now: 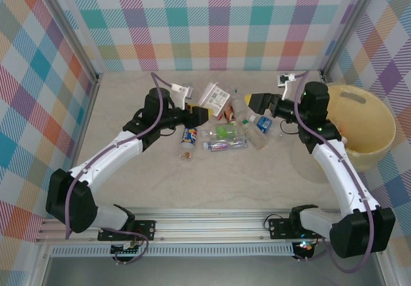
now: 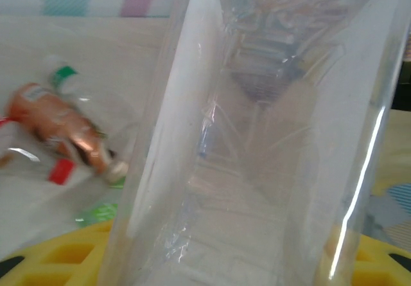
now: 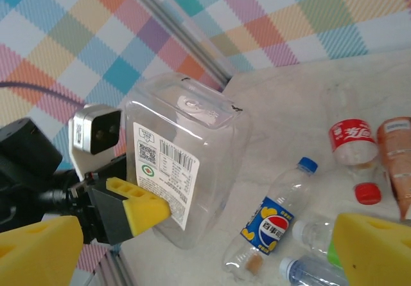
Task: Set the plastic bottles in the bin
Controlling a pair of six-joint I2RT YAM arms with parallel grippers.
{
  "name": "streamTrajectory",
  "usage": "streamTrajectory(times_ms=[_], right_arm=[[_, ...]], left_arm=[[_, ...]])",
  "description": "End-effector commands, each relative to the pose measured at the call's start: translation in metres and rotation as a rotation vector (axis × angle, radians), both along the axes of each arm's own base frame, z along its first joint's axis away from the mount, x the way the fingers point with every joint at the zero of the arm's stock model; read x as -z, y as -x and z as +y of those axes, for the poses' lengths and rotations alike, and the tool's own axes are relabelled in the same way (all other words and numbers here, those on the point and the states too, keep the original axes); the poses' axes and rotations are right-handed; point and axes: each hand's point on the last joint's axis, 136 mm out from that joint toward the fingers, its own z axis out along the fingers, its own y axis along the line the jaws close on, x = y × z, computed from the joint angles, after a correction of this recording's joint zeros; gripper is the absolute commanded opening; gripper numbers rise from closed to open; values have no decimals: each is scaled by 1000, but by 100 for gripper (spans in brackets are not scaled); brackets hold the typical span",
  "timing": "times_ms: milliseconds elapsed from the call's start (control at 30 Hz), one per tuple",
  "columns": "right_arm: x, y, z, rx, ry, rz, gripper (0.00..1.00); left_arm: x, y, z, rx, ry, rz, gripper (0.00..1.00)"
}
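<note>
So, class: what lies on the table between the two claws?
Top view: a heap of plastic bottles lies between the left claw, gripping a large clear box, and the open right claw.

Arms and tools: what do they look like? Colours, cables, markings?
The left arm and right arm match: white link shells between bulky black joint housings, with a mauve cable strung along each. The left tool and right tool have black bodies and blocky yellow fingers with moulded square pockets. A white-and-black camera block sits at the wrist. No legible markings.
</note>
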Motion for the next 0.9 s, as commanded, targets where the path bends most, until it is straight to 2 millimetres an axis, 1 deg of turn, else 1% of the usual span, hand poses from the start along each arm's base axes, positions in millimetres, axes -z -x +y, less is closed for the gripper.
streamTrajectory(times_ms=[0,133,200,367,567,667,733,800,867], right_arm=[[-20,18,16,-147,-12,-153,100],[-25,29,30,-257,-45,-195,100],[-27,33,36,-284,-47,-207,100],[-29,22,43,-266,-42,-168,100],[-39,19,59,-339,-103,-147,99],[-50,18,64,-358,-146,-158,94],[-54,16,65,-351,-162,-159,78],[-56,16,66,-342,-170,-161,67],[-56,16,67,-329,-170,-167,60]], left_arm=[[-36,27,-19,174,163,53,33],[-53,43,-28,284,241,101,33],[-56,45,-29,300,258,117,33],[-66,51,-33,330,293,113,35],[-71,56,-48,368,298,129,36],[-68,52,-51,361,302,155,36],[-68,49,-53,358,312,162,36],[-68,47,-54,350,316,164,36],[-68,45,-55,346,323,169,36]])
